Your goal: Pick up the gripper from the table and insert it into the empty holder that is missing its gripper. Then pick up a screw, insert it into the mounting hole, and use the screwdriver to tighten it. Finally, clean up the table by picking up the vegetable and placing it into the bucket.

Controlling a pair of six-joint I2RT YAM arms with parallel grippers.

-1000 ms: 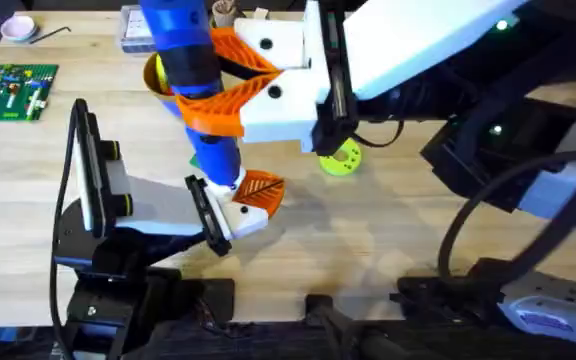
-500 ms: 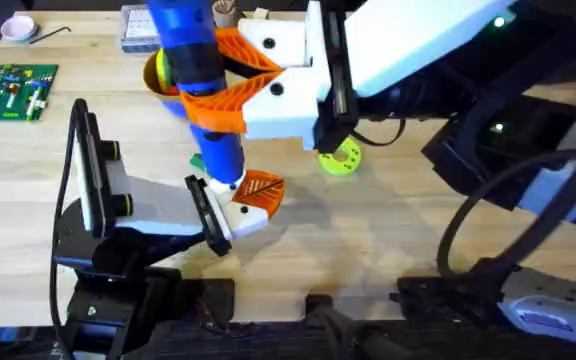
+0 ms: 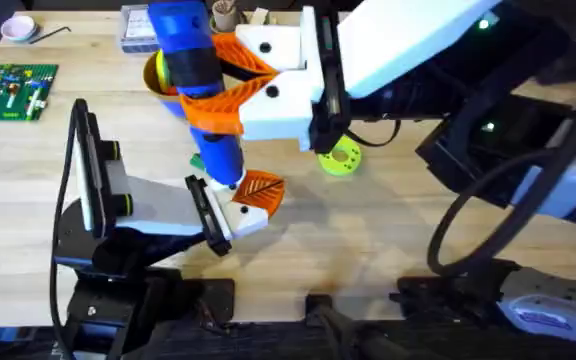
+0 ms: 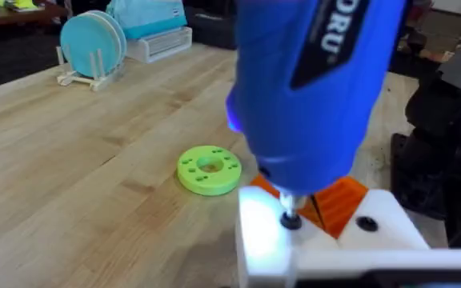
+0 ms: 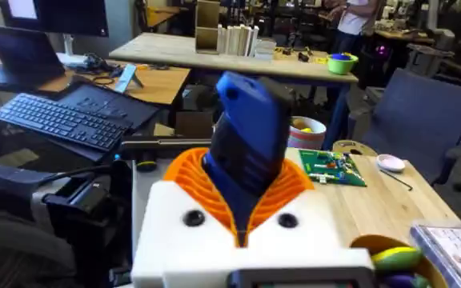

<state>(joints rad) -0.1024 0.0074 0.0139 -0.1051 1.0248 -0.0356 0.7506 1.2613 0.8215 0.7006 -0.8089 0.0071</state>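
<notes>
Almost nothing has shifted over the last second: the screwdriver (image 3: 200, 85) has tilted very slightly and the right arm's white body has edged a little.

Moving left to right across the overhead view, the left arm lies low over the table (image 3: 28, 160), ending in the white holder (image 3: 240, 215). The orange ribbed gripper (image 3: 262, 190) already sits in that holder, so the insertion step looks finished. The left wrist view shows the screwdriver's metal tip (image 4: 291, 218) pressed into the holder's mounting hole, so tightening seems to be under way.

Next, the right gripper (image 3: 230, 88) has its orange pads clamped around the blue screwdriver body. Whether the left arm's own fingers are open cannot be told.

Behind the screwdriver, the bucket (image 3: 155, 72) shows a slice of yellow rim. A green sliver beside the screwdriver may be the vegetable (image 3: 196, 162), so clean-up appears to remain.
</notes>
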